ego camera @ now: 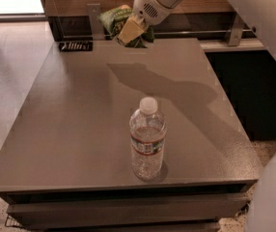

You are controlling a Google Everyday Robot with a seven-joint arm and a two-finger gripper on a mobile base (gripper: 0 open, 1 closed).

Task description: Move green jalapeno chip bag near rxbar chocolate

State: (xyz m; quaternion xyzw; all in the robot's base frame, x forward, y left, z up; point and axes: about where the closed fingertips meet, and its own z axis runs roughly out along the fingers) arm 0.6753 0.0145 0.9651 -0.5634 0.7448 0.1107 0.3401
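Observation:
The green jalapeno chip bag (115, 19) hangs in the air above the table's far edge, held by my gripper (132, 31), which is shut on it. The arm comes in from the upper right. The rxbar chocolate (75, 46), a small flat dark wrapper with white letters, lies at the table's far left corner, a little left of and below the bag. The bag's right part is hidden behind the gripper.
A clear plastic water bottle (147, 140) stands upright near the table's front edge. The grey table (70, 110) has a wooden wall and a metal rail behind it. A dark cabinet stands to the right.

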